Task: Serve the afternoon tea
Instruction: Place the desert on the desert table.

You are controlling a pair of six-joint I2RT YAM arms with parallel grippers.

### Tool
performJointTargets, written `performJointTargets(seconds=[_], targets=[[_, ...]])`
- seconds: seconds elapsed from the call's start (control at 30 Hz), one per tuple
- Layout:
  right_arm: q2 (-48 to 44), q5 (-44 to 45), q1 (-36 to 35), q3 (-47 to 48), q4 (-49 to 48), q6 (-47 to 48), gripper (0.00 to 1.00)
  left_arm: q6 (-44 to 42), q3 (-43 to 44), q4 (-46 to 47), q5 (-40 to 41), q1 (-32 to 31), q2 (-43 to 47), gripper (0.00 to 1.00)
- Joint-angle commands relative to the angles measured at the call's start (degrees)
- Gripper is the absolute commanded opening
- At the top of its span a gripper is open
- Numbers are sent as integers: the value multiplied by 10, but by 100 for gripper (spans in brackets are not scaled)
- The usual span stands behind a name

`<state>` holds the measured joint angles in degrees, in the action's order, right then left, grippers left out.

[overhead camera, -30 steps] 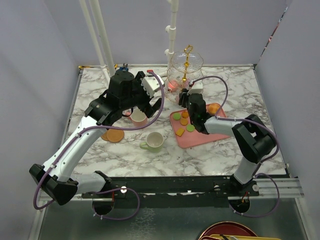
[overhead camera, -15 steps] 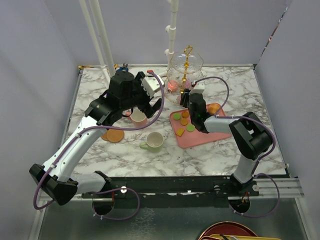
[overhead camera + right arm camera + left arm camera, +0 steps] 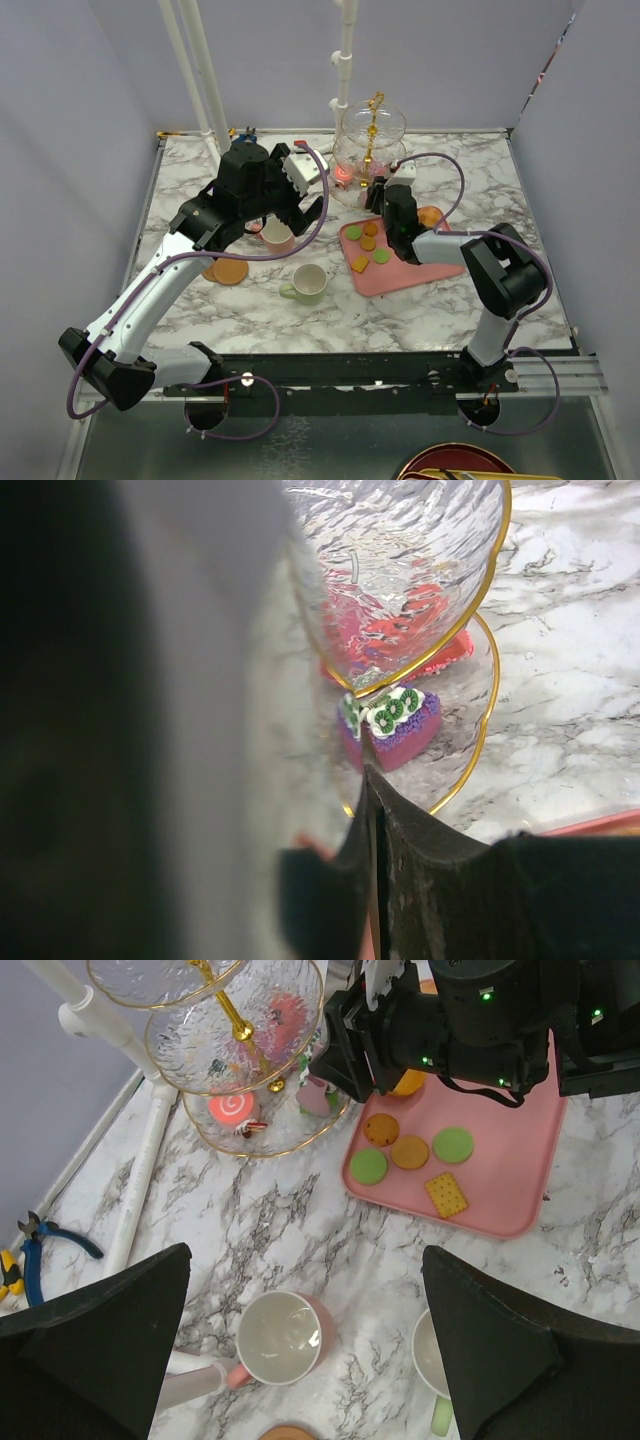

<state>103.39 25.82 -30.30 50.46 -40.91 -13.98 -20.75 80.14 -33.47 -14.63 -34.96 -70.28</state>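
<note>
Pictured at the far edge of the marble table (image 3: 300, 325), hard beside a white post (image 3: 345, 70): the glass stand (image 3: 372, 122), with a red swirl cake (image 3: 232, 1107) on its lowest tier. Finds the right gripper (image 3: 376, 186) at that tier's near rim, arm stretched over the pink tray (image 3: 405, 278), jaws part open. From the wrist, shows a purple cake (image 3: 390, 728) lying near the tier's gold rim, just past one dark fingertip (image 3: 375, 790); cannot tell whether gripped or only touched. On the tray, just beside the stand: two green and two brown macarons (image 3: 454, 1144) and a yellow cracker (image 3: 446, 1194), grouped in its left half, with bare pink along the near edge. Finds the left gripper (image 3: 306, 1250) above the pink mug (image 3: 277, 238), fingers spread fully, grasping nothing. Shows that mug upright, near the green mug (image 3: 308, 284) but apart from it, with a coaster (image 3: 229, 271) to their left. Shows a strip of open marble between mugs and tray, a wider band along the table's near edge, and more to the right of the tray. Blue pliers (image 3: 45, 1235) at the far edge, left of the stand and well apart from it
</note>
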Motion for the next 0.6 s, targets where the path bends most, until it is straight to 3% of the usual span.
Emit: performJointTargets(seconds=[0.0,0.27,0.57], targets=[[-17,-1,18,-21,11,0,45,1,-3,4,11,0,13,99],[-45,-24,53,-38,8,40,50,4,-2,4,5,0,13,99],[-62,-113,65,-33,8,83,68,3,-2,4,7,0,16,99]])
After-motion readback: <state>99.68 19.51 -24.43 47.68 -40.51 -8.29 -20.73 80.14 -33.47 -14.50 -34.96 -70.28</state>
